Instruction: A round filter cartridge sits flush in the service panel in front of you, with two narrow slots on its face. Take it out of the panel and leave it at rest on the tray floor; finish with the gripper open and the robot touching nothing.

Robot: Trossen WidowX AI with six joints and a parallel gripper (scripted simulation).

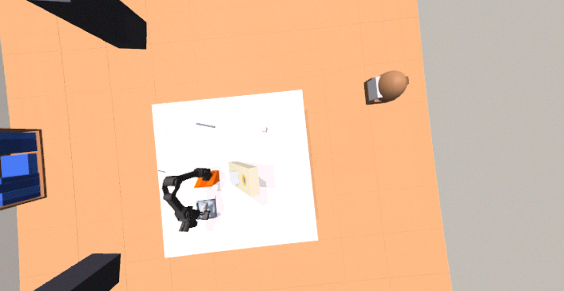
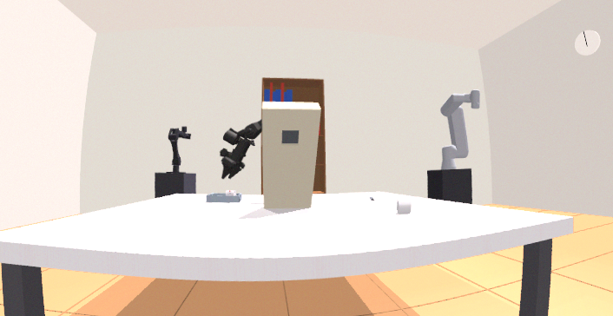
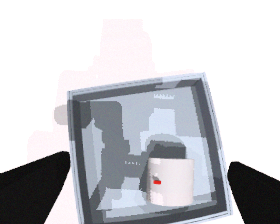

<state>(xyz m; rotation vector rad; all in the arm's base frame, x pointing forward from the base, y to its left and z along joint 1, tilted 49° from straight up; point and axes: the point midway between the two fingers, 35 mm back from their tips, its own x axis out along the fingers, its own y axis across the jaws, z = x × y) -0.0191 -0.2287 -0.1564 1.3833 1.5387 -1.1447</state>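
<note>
A white round cartridge [image 1: 204, 205] [image 2: 230, 193] [image 3: 172, 185] with a small red mark appears to lie on its side inside the grey-blue tray [image 1: 214, 202] [image 2: 216, 198] [image 3: 211, 102]. In the wrist view it is near the tray's lower right wall. Its slots do not show. My gripper [image 1: 205, 214] [image 2: 227, 176] [image 3: 150, 166] is open and empty, pointing down above the tray, clear of the cartridge. The beige service panel [image 1: 251, 171] [image 2: 287, 170] stands upright; its face shows a yellow ring [image 1: 244, 180] around a dark centre.
An orange block [image 1: 214, 178] is under the arm's shoulder, above the tray and left of the panel in the overhead view. A pale plate [image 1: 234, 177] is on the panel face. A small white cylinder [image 1: 264, 129] [image 2: 404, 207] and a thin grey rod [image 1: 205, 125] [image 2: 372, 199] lie farther off.
</note>
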